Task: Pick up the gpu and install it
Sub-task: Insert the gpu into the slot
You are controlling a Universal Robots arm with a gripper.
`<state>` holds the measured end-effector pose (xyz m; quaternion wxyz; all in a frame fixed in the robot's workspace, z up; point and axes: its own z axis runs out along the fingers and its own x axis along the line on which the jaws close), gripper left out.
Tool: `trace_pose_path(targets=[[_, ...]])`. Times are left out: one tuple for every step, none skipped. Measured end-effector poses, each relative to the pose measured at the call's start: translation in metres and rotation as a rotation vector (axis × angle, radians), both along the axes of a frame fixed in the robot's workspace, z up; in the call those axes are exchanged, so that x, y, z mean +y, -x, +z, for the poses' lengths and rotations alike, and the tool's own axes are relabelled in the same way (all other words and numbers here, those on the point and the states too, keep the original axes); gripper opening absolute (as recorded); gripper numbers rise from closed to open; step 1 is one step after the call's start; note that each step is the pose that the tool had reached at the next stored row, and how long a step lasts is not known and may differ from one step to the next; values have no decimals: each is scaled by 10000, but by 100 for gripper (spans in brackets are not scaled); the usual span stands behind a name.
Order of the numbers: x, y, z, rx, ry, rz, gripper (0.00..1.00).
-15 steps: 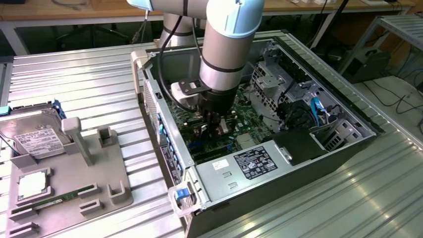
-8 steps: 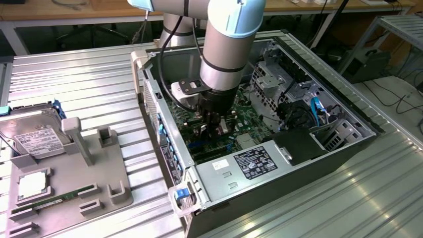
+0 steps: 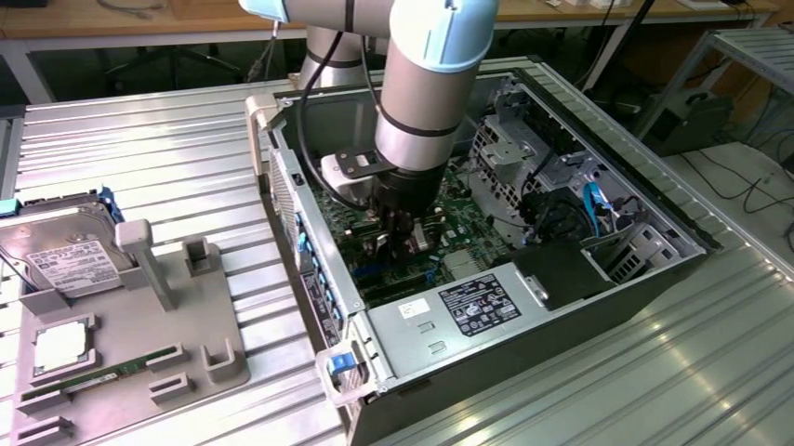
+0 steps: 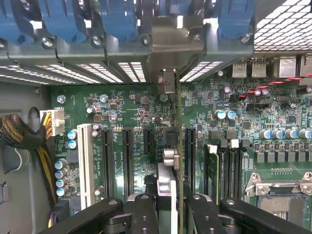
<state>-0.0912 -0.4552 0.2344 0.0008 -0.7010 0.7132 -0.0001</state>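
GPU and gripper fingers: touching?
Touching. The wrist view shows the black fingers pressed against both faces of the edge-on gpu, which stands upright over the motherboard slots.

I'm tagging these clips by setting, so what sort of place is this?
Probably a robotics lab or test bench: a ribbed metal worktable, an open black desktop computer case with its green motherboard exposed, and a grey parts fixture holding a silver hard drive.

Lab: robot arm [image 3: 429, 84], aluminium workbench [image 3: 149, 158].
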Motion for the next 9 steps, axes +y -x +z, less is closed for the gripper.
trace_pose_path(targets=[[0, 0, -4, 1, 0, 0, 28], [0, 0, -7, 1, 0, 0, 28], [0, 0, -10, 2, 0, 0, 28], [0, 0, -12, 2, 0, -1, 28], [0, 0, -14, 2, 0, 0, 28], [0, 0, -16, 2, 0, 0, 28], [0, 0, -18, 2, 0, 0, 28], [0, 0, -19, 2, 0, 0, 28], [0, 0, -22, 2, 0, 0, 28]])
